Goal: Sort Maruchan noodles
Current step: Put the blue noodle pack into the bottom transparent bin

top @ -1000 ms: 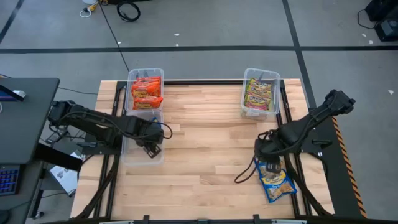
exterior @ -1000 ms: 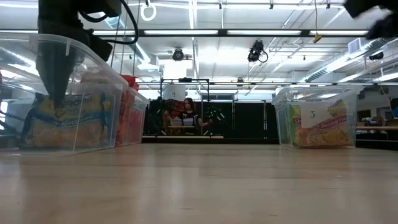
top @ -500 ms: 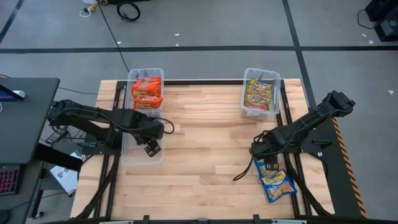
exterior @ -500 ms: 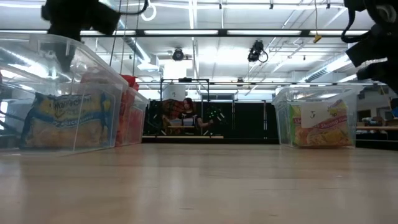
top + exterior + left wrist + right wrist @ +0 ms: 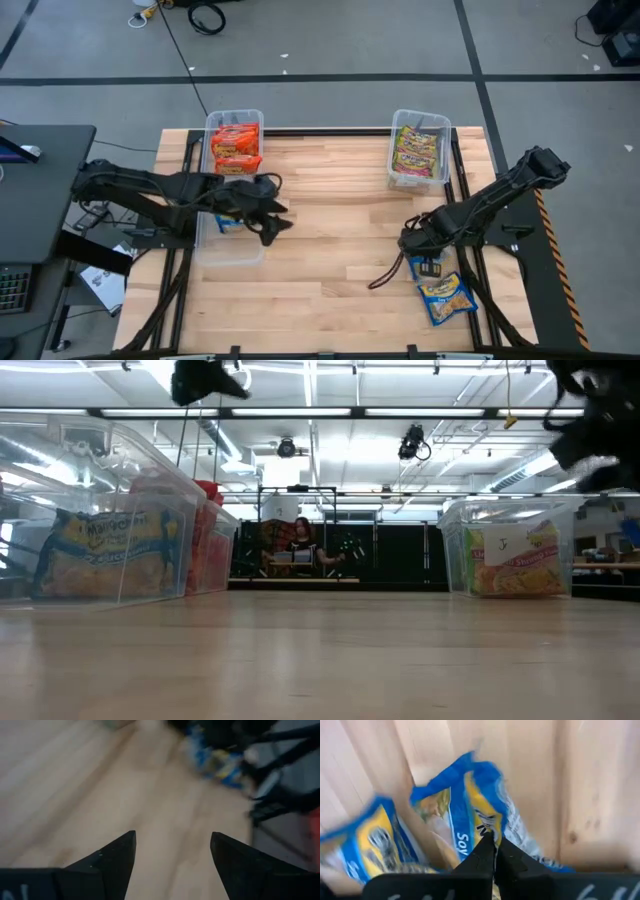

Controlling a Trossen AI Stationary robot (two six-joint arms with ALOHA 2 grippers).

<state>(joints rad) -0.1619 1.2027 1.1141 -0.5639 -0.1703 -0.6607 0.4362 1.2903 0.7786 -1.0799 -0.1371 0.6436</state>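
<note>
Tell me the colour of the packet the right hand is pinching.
Blue and yellow packet, clearest in the right wrist view.

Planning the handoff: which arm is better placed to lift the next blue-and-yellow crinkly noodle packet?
Right. The right gripper is shut on a blue-and-yellow crinkly noodle packet; the left gripper, jaws open and empty, hovers across the table.

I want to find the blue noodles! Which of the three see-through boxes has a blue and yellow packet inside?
The box nearest the left arm, just below the box of orange packets. It holds a blue and yellow packet. The third box, across the table, has green and yellow ones.
</note>
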